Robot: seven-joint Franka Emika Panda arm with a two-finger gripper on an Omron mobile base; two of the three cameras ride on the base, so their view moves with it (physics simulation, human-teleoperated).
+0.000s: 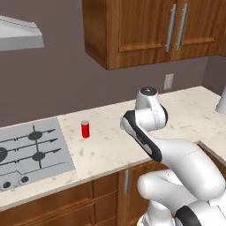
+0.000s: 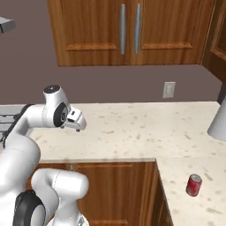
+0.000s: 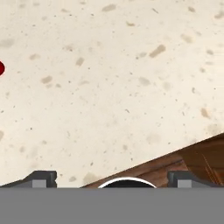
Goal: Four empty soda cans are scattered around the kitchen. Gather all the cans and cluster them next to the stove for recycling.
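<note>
One red soda can [image 1: 85, 129] stands upright on the speckled counter just right of the stove [image 1: 31, 152], a flat grey cooktop with black grates. A second red soda can [image 2: 193, 184] stands on the counter's right-hand leg, near its front edge. My gripper [image 3: 113, 179] hangs above the counter's front edge between the two cans, pointing down, open with nothing between its fingertips [image 3: 41, 177]. A red sliver [image 3: 1, 68] at the left edge of the hand view is part of a can. In the left base view the arm's wrist hides the gripper.
A grey range hood [image 1: 20, 37] hangs over the stove. Wooden wall cabinets [image 1: 150, 31] run above the counter, and an outlet [image 1: 168, 81] sits on the wall. A pale grey object [image 2: 218, 121] stands at the counter's far right. Wooden base cabinets [image 2: 119, 190] lie below.
</note>
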